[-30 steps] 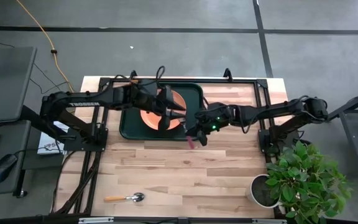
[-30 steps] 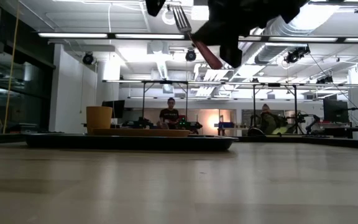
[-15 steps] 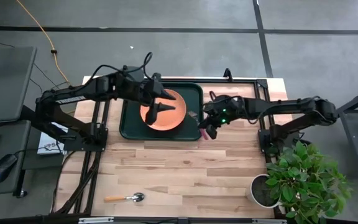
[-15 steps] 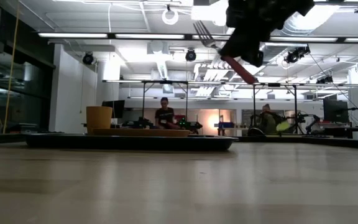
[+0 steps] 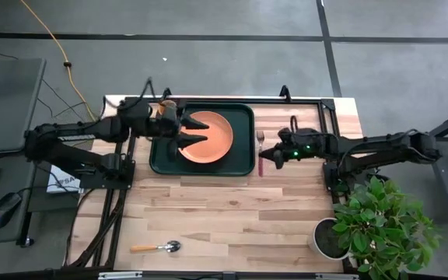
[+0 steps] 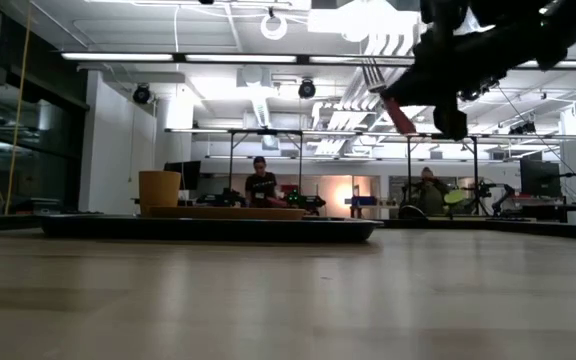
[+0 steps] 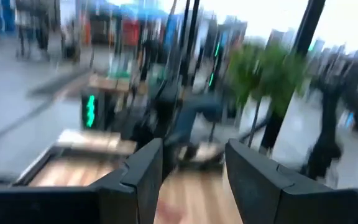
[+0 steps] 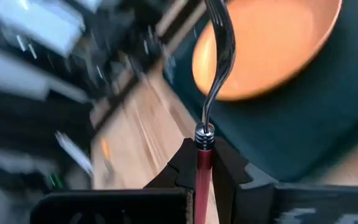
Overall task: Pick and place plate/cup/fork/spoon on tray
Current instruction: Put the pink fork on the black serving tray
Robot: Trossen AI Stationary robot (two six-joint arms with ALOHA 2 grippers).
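Observation:
The dark green tray (image 5: pixel 239 159) lies at the table's far middle, and the orange plate (image 5: pixel 212 136) rests flat in it. The orange cup (image 6: pixel 158 190) stands upright at the tray's left end, partly under my left arm in the high view. My left gripper (image 5: pixel 189 134) hangs open above the plate's middle, with nothing between its fingers (image 7: pixel 148 177). My right gripper (image 5: pixel 267 154) is shut on the pink-handled fork (image 5: pixel 260 149), just right of the tray's right rim and well above the table. The spoon (image 5: pixel 162 247) lies flat near the table's front edge. My right gripper pinches the fork's pink handle (image 8: pixel 202 163) between its two fingers, just behind the metal collar. It comes from the table's right, roughly level, with the fingers across the fork. The fork is lifted clear, its tines (image 6: pixel 373 72) toward the far edge and tilted upward.
A potted plant (image 5: pixel 376 222) stands at the table's near right corner. Black frame rails (image 5: pixel 123 171) run along the table's left side. A desk with a keyboard and mouse (image 5: pixel 6 206) is off the table on the left. People sit in the room behind (image 6: pixel 262 185).
My right gripper has carried the fork toward the table's right edge, from over the tray's near right corner to beside its right rim; the fork stays lifted and has turned. My left gripper has drawn back toward the table's left, from the plate's right edge to its middle.

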